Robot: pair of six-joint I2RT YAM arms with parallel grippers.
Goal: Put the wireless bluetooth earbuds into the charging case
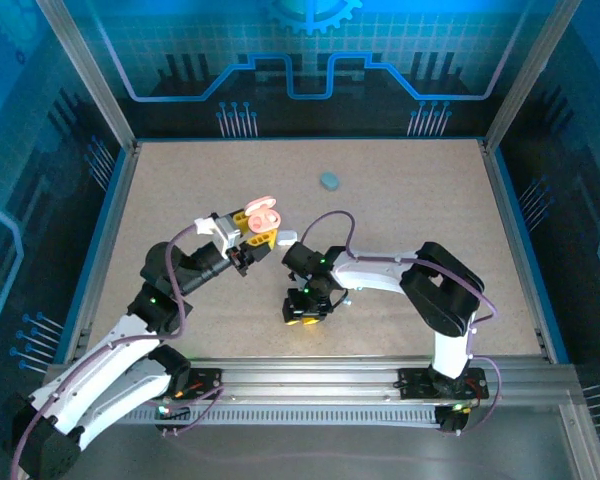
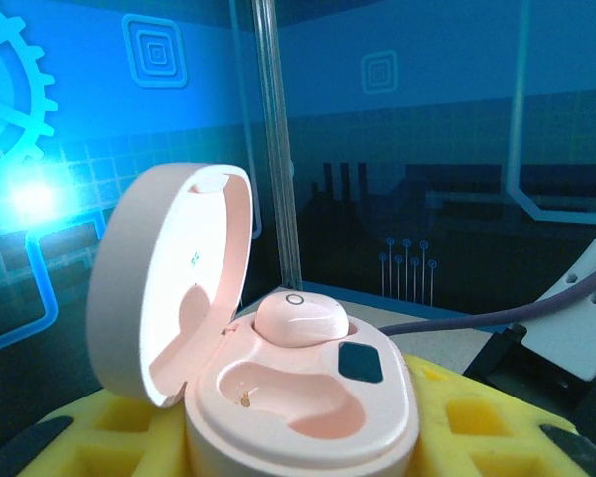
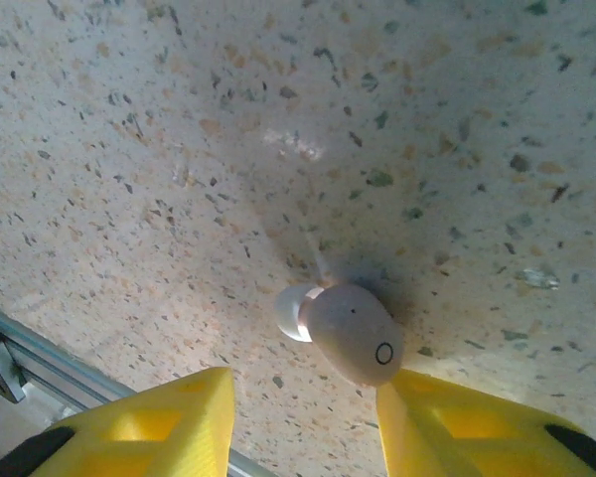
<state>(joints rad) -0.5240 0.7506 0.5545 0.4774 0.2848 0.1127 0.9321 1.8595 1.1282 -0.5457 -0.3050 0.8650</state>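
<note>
Item one, the charging case (image 2: 308,417): pale pink and pebble-shaped. Its lid (image 2: 169,283) is swung open and stands at 9 o'clock of the base. The far socket holds the seated earbud (image 2: 300,318), glossy pale pink with a small ring mark on top. The near socket (image 2: 278,393) is empty, and a small metal contact shows in it.

Item two, the loose earbud (image 3: 350,336): pale pink body with the same ring mark, and a white ear tip (image 3: 290,313) pointing to 9 o'clock. It lies on the speckled table (image 3: 179,149).

The left gripper (image 1: 258,233) is clenched on the charging case, its yellow fingers (image 2: 467,417) against either flank of the base. It holds the case clear of the table, at 10 o'clock of the table's centre in the top view. The arm is folded, with the forearm reaching toward 2 o'clock.

The right gripper (image 3: 303,397) points down at a slant at 6 o'clock of centre. Its jaws are parted and grasp nothing. The loose earbud sits at their mouth, just beside one finger; contact cannot be told.

A teal item (image 1: 328,180) lies apart at 12 o'clock.
</note>
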